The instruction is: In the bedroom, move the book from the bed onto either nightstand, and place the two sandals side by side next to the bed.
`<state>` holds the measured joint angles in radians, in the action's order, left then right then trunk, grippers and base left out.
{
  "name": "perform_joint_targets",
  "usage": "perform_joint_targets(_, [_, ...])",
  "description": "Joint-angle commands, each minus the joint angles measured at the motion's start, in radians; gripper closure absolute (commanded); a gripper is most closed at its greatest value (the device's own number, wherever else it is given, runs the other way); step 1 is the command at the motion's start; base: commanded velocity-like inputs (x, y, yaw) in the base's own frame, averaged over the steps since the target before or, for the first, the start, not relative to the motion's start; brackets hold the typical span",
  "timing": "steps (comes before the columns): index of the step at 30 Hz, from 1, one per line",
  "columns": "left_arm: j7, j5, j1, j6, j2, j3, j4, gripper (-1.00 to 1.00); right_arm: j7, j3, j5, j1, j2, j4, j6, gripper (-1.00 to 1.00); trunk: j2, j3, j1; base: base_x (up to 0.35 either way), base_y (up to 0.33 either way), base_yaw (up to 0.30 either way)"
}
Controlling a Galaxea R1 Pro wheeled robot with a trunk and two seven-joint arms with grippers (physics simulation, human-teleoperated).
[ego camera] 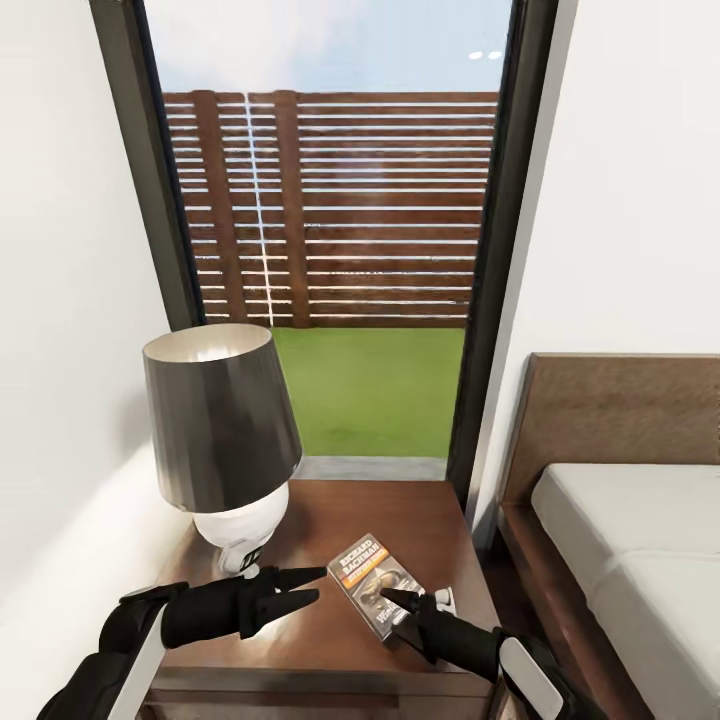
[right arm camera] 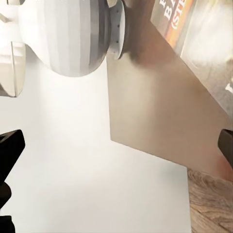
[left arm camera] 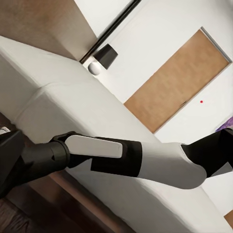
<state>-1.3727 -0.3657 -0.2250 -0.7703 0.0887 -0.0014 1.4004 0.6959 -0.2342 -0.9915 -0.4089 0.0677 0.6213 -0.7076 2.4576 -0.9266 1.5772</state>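
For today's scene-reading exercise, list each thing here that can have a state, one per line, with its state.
Book: lying flat on the nightstand, cover up, closed.
Lamp: upright on the nightstand, beside the book.
Right gripper: at the book's near edge, grip unclear.
Left gripper: open, empty, over the nightstand.
Bed: bare mattress.

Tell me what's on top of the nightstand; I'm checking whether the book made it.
The nightstand carries the book, lying flat, and a lamp. The right gripper covers the book's near corner, so its grip there is hidden.
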Motion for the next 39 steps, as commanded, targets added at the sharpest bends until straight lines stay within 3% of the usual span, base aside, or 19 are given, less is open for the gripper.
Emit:
perform_joint_targets(1, [-0.002,-0.002,0.0,-0.011,0.0,0.0,0.0,-1.0,0.001,-0.004,-0.006,-0.001,0.001,0.0,-0.003,-1.0,-0.007,0.002,-0.004,-0.005,0.0,0.0])
perform_joint_targets(39, [-0.002,-0.001,0.0,-0.012,0.0,0.0,0.001,-1.0,0.003,-0.004,-0.005,0.0,0.0,0.0,0.008,-1.0,-0.273,0.121,-0.15,0.0,0.0,0.0])
